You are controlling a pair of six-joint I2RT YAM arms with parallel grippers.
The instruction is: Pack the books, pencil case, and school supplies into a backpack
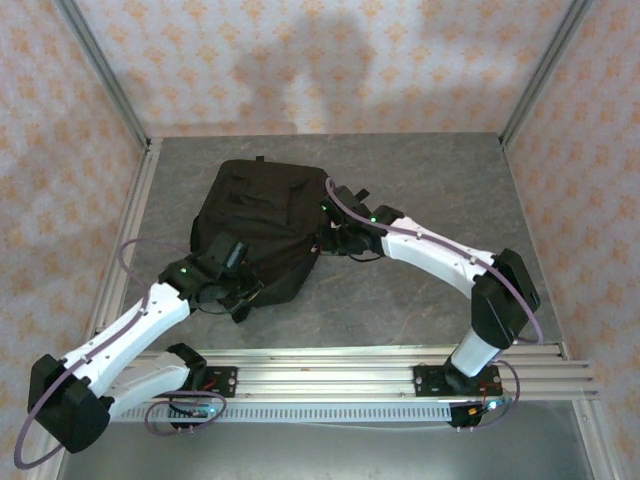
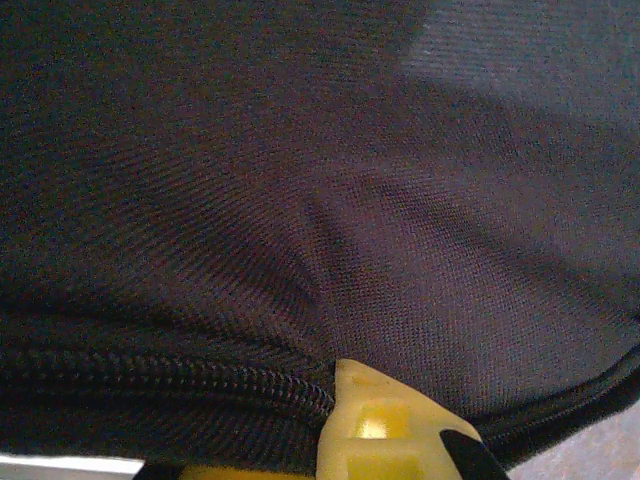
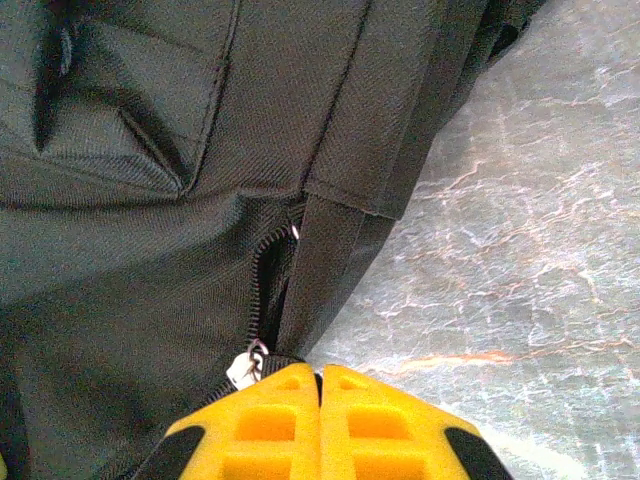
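While the large soft black fabric backpack [image 1: 262, 225] lies on the left part of the grey marbled bench [image 1: 420, 180], the left end effector [image 1: 238, 292], closed, grips its near-left zip seam, seemingly as a brace. The right end effector [image 3: 320, 375], jaws together, meets the small silver zip pull [image 3: 245, 368] on the right side, probably to work the zip.

You have no legible txt, labels, brand marks or nos. to log on backpack [image 1: 262, 225], table [image 1: 430, 180] or walls [image 1: 300, 60].

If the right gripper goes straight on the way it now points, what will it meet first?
Most likely the backpack: its black fabric by the zip lies directly ahead of the right gripper, seemingly very close.
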